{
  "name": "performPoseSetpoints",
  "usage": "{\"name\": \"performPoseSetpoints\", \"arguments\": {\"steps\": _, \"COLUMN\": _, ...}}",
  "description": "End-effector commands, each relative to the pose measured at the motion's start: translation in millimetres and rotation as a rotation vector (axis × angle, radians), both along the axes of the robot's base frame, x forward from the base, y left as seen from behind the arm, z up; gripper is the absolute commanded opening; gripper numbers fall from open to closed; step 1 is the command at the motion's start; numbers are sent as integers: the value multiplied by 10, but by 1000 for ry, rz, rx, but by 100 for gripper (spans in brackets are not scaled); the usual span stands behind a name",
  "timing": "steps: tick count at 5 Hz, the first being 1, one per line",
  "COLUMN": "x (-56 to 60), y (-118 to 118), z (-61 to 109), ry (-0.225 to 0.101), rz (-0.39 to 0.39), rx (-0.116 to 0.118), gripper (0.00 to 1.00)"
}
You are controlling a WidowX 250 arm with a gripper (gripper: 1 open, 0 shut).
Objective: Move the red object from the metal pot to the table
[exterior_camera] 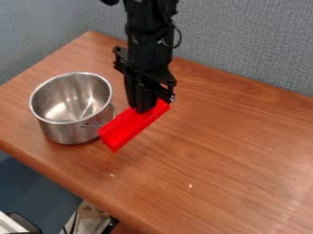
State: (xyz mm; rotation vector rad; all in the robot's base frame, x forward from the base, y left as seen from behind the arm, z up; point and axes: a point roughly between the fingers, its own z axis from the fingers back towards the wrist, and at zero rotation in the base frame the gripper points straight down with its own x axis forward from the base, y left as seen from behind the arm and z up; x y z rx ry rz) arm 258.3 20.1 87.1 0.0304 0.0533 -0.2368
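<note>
The red object is a bright red block lying slanted just to the right of the metal pot; whether it rests on the table or hangs just above it I cannot tell. My gripper points straight down and is shut on the red object's upper right end. The pot stands upright and empty near the table's left corner, its thin handle toward the block. The block's lower left end is close to the pot's wall, and I cannot tell if they touch.
A blue-grey wall runs behind the table. The table's front edge cuts diagonally below the pot, with floor clutter beneath it. Bare wood stretches to the right of the block.
</note>
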Motion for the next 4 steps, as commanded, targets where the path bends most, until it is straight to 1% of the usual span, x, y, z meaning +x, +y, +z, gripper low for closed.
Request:
{"name": "performPoseSetpoints", "arguments": {"steps": 1, "x": 28, "y": 8, "z": -62, "ry": 16, "rz": 60, "rx": 18, "gripper": 0}}
{"name": "performPoseSetpoints", "arguments": {"steps": 4, "x": 366, "y": 106, "z": -119, "ry": 26, "rz": -127, "rx": 67, "gripper": 0}}
